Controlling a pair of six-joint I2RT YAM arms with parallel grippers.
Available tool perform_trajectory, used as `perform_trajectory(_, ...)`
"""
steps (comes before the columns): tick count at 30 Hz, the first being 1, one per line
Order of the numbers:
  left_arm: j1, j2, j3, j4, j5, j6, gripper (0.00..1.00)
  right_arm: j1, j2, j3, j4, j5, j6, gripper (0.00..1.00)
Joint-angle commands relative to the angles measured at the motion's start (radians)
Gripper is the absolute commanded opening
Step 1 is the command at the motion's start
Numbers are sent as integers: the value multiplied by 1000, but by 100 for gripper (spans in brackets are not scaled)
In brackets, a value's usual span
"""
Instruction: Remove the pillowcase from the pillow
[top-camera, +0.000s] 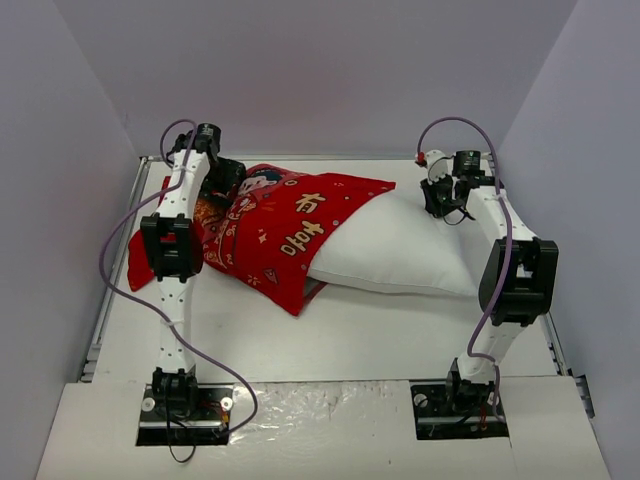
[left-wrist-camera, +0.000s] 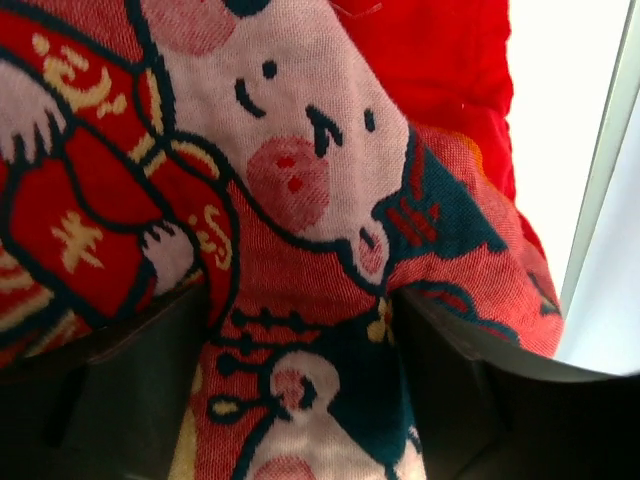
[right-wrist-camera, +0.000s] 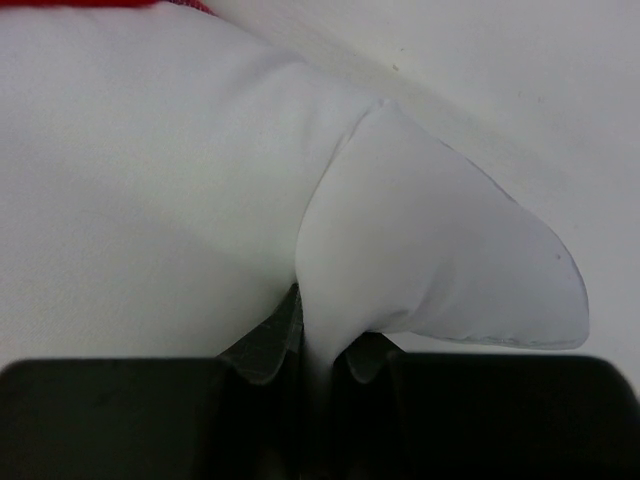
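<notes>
The red printed pillowcase (top-camera: 285, 235) lies at the left middle of the table and covers the left part of the white pillow (top-camera: 400, 250), whose right half sticks out bare. My left gripper (top-camera: 230, 185) is at the case's far left end. In the left wrist view it (left-wrist-camera: 300, 400) is closing on a thick fold of the pillowcase (left-wrist-camera: 300, 200), which fills the space between the fingers. My right gripper (top-camera: 440, 205) is at the pillow's far right corner. In the right wrist view it (right-wrist-camera: 318, 350) is shut on that pinched corner of the pillow (right-wrist-camera: 440, 250).
The white table (top-camera: 330, 340) is enclosed by pale walls at the back and on both sides. A metal rail (top-camera: 105, 300) runs along its left edge. Purple cables (top-camera: 120, 250) loop beside each arm. The arm bases stand on a foil-covered strip (top-camera: 320, 410) at the near edge.
</notes>
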Motion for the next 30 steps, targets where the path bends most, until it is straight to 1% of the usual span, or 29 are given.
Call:
perform_trajectory(1, 9, -19, 18, 26, 6, 8, 63, 21, -53, 9, -24, -23, 6, 0)
perform_trajectory(2, 11, -26, -4, 49, 16, 19, 50, 20, -56, 9, -26, -26, 6, 0)
perform_trajectory(3, 14, -40, -31, 87, 29, 23, 20, 20, -59, 9, -26, -28, 7, 0)
perform_trajectory(4, 24, -77, -104, 195, 68, 35, 7, 17, -65, 10, -26, -32, 7, 0)
perform_trajectory(5, 32, -98, -151, 266, 96, 40, 3, 17, -68, 9, -26, -32, 7, 0)
perform_trajectory(6, 40, -147, -191, 340, 118, 42, 2, 15, -76, 10, -26, -37, 9, 0)
perform_trajectory(7, 49, -172, -229, 473, 156, 49, 2, 11, -81, 13, -26, -41, 10, 0)
perform_trajectory(8, 58, -195, -296, 532, 171, 60, 2, -1, -87, 21, -26, -50, 10, 0)
perform_trajectory(9, 92, -242, -323, 596, 179, 69, 2, -9, -93, 30, -24, -57, 7, 0)
perform_trajectory(10, 101, -265, -349, 685, 188, 88, 2, -20, -99, 41, -21, -64, 4, 0)
perform_trajectory(12, 138, -307, -400, 774, 208, 106, 2, -69, -104, 99, -11, -92, -2, 0)
perform_trajectory(14, 167, -348, -397, 787, 219, 131, 2, -107, -96, 156, 14, -113, 23, 0)
perform_trajectory(15, 197, -367, -374, 766, 222, 144, 2, -145, -85, 220, 17, -135, 41, 0)
perform_trajectory(19, 274, -442, -374, 764, 225, 177, 2, -212, -84, 306, 31, -166, 79, 0)
perform_trajectory(23, 343, -526, -412, 764, 231, 197, 2, -261, -117, 289, 71, -147, 83, 0)
perform_trajectory(28, 432, -602, -528, 793, 222, 200, 2, -360, -142, 251, 104, -107, 69, 0)
perform_trajectory(30, 463, -629, -570, 806, 221, 195, 2, -403, -151, 202, 106, -98, 53, 0)
